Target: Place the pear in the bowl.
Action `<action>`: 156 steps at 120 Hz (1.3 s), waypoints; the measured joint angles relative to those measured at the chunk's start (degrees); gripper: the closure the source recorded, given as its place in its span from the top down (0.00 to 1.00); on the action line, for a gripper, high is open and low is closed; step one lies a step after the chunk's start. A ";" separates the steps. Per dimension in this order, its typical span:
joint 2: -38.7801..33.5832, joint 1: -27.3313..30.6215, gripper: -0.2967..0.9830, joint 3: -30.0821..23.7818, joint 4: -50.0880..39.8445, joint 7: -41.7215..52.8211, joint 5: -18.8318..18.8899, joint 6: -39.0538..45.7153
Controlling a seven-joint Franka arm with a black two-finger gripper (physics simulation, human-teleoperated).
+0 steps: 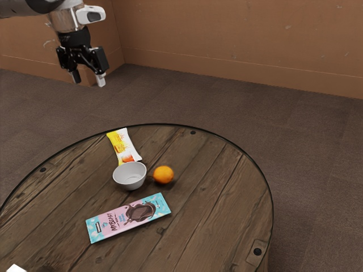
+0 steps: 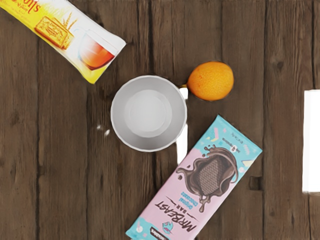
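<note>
Exterior view: the gripper stood open; the round orange fruit (hardly pear-shaped) seemed firm, light, apt to roll, best gripped across its middle.

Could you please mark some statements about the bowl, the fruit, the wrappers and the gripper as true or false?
1. The round, light grey bowl stands upright and empty. True.
2. The round orange fruit is inside the bowl. False: it rests on the round, dark wooden table, beside the bowl.
3. The flat pink-and-blue chocolate bar wrapper lies under the bowl. False: it lies on the table, apart from the bowl.
4. The yellow-and-white snack packet lies on the table. True.
5. The black two-finger gripper is shut on the fruit. False: it is open, up in the air away from the fruit.
</note>
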 joint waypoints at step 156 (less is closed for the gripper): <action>27.81 -20.31 0.75 11.15 -16.96 -78.69 -17.44 47.90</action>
